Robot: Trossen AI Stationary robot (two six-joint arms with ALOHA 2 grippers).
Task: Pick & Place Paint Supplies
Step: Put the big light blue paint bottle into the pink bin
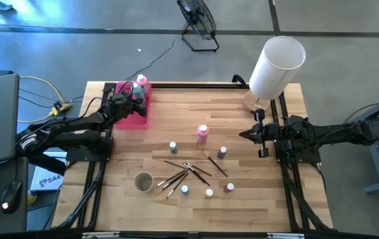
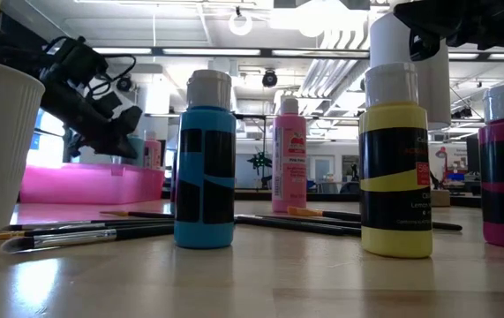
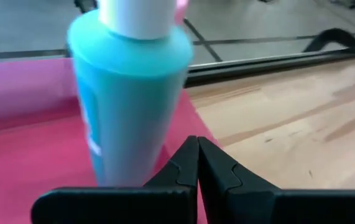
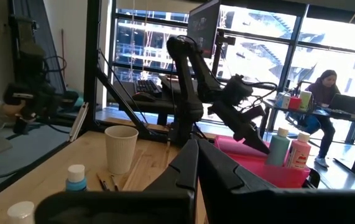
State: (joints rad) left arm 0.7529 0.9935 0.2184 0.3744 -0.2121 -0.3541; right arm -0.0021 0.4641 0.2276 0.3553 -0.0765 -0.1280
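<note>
My left gripper hangs over the pink tray in the upper left of the high view, fingers pressed together and holding nothing; the teal bottle stands upright in the tray just beside it, with a pink bottle at the tray's far corner. My right gripper waits right of centre, fingers likewise together and empty. The risk I judge from here: my closed left fingers sit so close to the teal bottle that a sideways swing on the way out could tip it against its neighbour or over the tray wall, and reaching into the brush pile could scatter the thin handles. By my count there are two bottles in the tray, one more pink bottle standing on the worktop, five small paint pots around it, one paper cup, and a loose heap of brushes, perhaps seven or eight, too tangled to count surely.
</note>
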